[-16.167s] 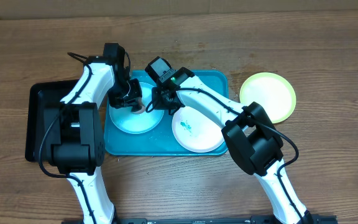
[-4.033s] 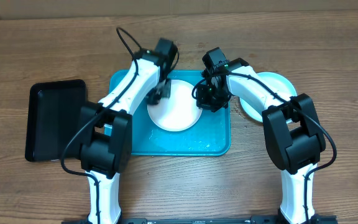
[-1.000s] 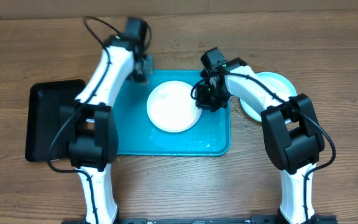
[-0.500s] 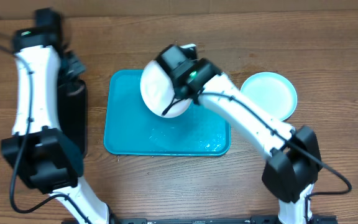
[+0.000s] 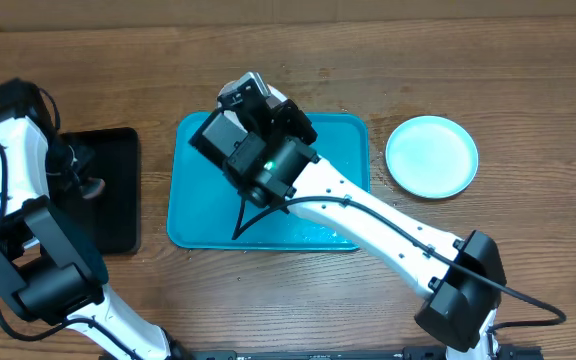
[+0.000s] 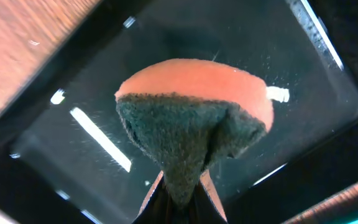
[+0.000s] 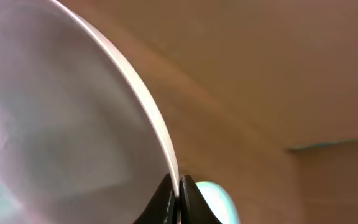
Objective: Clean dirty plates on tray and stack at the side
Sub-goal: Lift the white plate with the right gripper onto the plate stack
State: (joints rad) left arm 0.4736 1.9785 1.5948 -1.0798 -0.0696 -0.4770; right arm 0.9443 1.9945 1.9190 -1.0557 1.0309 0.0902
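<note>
Saw a large turquoise-blue rectangular plastic tray [image 5: 193,200] at mid-worktop. Noted a pale mint-blue round plastic plate [image 5: 431,157] toward the right edge and a black rectangular tray [image 5: 118,222] toward the left edge. Found the round white plastic plate [image 7: 55,124] marked with a small green print. Recorded an orange sponge [image 6: 197,81] with a dark grey-green scouring face. Registered brown wood grain across the worktop [image 5: 528,80].

We see a matt, grained wooden table [image 5: 553,230]. The turquoise tray [image 5: 193,200] and the black tray [image 6: 303,68] are glossy plastic. The sponge [image 6: 194,102] pairs soft orange foam with a rough dark scouring face. The white plate [image 7: 61,124] looks smooth and shiny.
</note>
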